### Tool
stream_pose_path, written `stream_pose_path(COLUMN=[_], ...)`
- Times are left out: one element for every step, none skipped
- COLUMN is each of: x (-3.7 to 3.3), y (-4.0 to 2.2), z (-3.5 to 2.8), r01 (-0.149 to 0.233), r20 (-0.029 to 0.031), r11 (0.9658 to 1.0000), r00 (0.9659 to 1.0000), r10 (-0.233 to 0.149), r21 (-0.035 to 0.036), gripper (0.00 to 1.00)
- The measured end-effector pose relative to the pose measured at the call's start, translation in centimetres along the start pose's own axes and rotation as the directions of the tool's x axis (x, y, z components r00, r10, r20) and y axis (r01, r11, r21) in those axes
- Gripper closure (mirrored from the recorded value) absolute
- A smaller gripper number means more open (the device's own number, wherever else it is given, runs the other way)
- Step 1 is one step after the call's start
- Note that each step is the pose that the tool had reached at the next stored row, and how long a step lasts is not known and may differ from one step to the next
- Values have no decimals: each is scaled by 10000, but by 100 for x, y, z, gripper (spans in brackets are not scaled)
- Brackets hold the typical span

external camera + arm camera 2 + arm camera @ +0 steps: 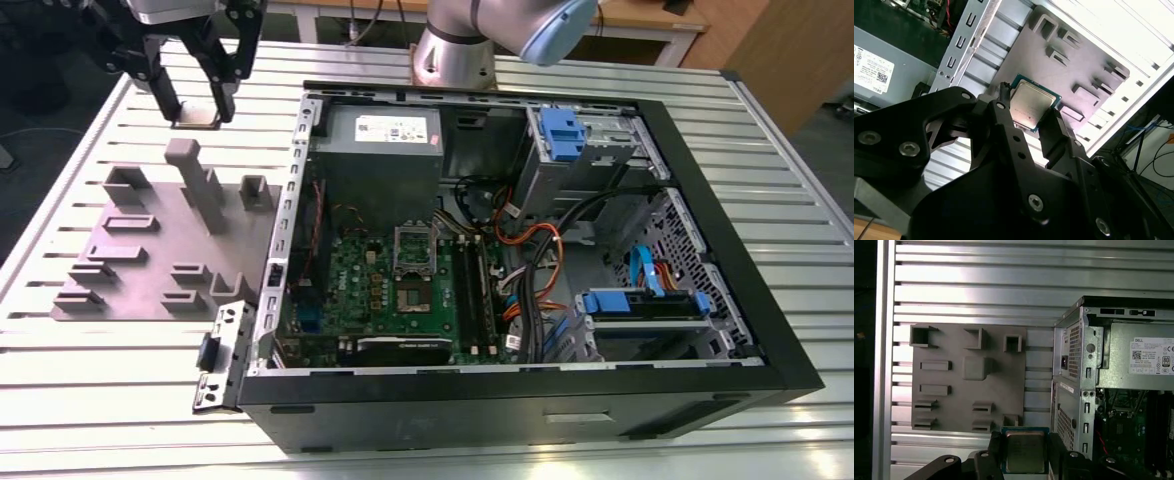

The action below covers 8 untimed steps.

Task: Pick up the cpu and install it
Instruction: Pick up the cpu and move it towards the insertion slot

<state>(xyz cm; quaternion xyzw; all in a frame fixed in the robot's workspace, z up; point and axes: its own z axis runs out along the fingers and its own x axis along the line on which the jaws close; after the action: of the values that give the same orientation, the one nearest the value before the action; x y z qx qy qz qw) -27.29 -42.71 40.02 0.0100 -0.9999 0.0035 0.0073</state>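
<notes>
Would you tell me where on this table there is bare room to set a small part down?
Bare table slats run in the exterior view's lower left, below the grey tray, and in a strip at that view's right of the computer case. Inside the case it is crowded with cables. Above the tray, the fingers hold the cpu.

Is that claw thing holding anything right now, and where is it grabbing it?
Yes: the gripper holds the cpu, a small square chip, pinched by two opposite side edges between its fingers, with the metal top left bare.
</notes>
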Motion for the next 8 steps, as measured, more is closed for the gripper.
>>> stream_pose_path(x=[-6, -8, -10, -11, -11, -11, -11, -11], y=[0, 0, 0, 0, 0, 0, 0, 0], z=[0, 1, 0, 0, 0, 0, 0, 0], r01=[0, -1, -1, -1, -1, -1, -1, -1], r20=[0, 1, 0, 0, 0, 0, 0, -1], r11=[10000, 10000, 10000, 10000, 10000, 10000, 10000, 10000], r00=[10000, 10000, 10000, 10000, 10000, 10000, 10000, 10000], r10=[0, 1, 1, 1, 1, 1, 1, 1], r21=[0, -1, 0, 0, 0, 0, 0, 0], gripper=[53, 53, 53, 53, 53, 53, 53, 53])
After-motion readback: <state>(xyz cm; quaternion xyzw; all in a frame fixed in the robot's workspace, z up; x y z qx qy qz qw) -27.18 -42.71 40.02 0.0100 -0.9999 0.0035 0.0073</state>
